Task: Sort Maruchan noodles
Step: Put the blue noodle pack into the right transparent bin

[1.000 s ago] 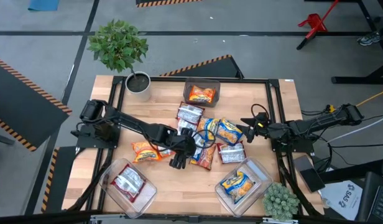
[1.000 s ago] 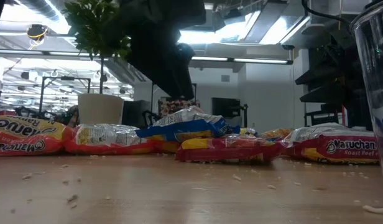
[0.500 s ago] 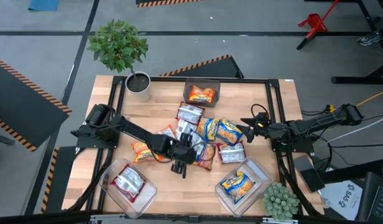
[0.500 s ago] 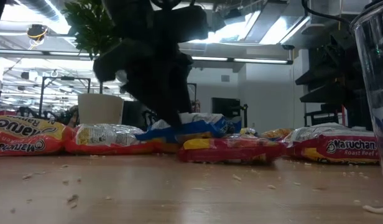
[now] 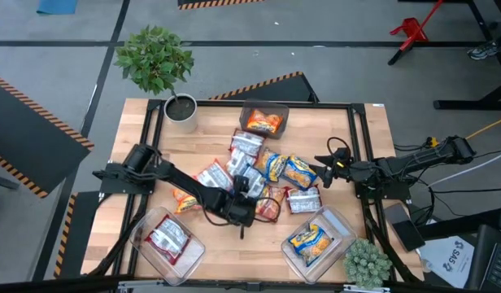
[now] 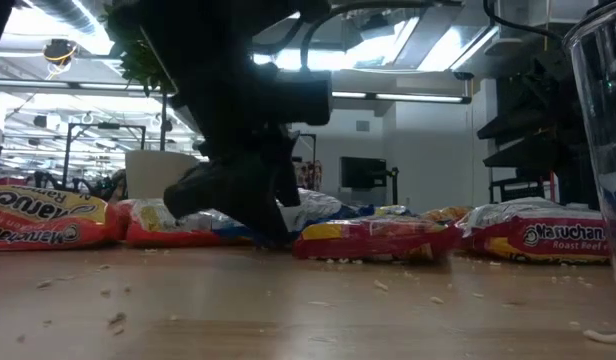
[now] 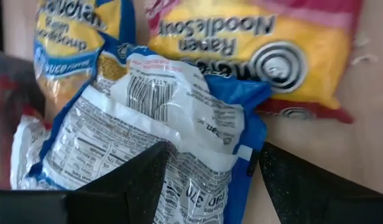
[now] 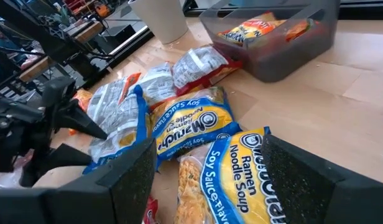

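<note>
A wooden table [image 5: 202,138] fills the middle of the high view, with a potted plant [image 5: 155,59] at its upper left. Three clear bins are placed on it: one at top centre [image 5: 271,110] with an orange packet, one at lower left [image 5: 145,232] with a silver packet, one at lower right [image 5: 344,228] with a blue-and-yellow packet. The loose Maruchan noodles [image 5: 287,172] are heaped at the centre. The left gripper [image 5: 244,189] is lowered over a blue-and-white packet [image 7: 160,130], jaws spread on either side of it. The right gripper [image 5: 320,172] is held spread wide, empty, at centre right.
</note>
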Robot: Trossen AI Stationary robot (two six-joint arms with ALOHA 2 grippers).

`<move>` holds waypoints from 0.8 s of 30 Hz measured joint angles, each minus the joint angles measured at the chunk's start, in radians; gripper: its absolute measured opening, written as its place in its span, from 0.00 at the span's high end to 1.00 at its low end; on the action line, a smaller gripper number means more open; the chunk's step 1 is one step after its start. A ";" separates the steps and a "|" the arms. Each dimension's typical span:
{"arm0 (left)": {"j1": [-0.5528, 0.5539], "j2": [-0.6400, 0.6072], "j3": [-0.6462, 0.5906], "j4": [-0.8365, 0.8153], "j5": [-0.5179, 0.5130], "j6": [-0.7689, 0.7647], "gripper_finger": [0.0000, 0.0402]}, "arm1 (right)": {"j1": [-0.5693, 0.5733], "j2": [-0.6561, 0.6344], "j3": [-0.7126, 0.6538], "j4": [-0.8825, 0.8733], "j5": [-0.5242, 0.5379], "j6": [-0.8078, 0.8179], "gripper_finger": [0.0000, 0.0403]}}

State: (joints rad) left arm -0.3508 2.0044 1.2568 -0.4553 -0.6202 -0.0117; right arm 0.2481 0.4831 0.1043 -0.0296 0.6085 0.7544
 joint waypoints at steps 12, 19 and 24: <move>0.006 -0.003 0.000 -0.034 0.006 -0.118 0.76 | 0.000 0.000 0.000 -0.004 -0.043 0.008 0.30; 0.000 -0.011 0.001 -0.033 0.051 -0.170 0.98 | 0.000 0.000 0.000 -0.003 -0.044 0.008 0.30; -0.005 -0.008 0.067 -0.134 0.087 -0.196 1.00 | 0.000 0.000 0.000 -0.001 -0.044 0.008 0.30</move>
State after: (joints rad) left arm -0.3558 1.9961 1.3237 -0.5892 -0.5337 -0.2081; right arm 0.2482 0.4829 0.1043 -0.0307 0.5640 0.7624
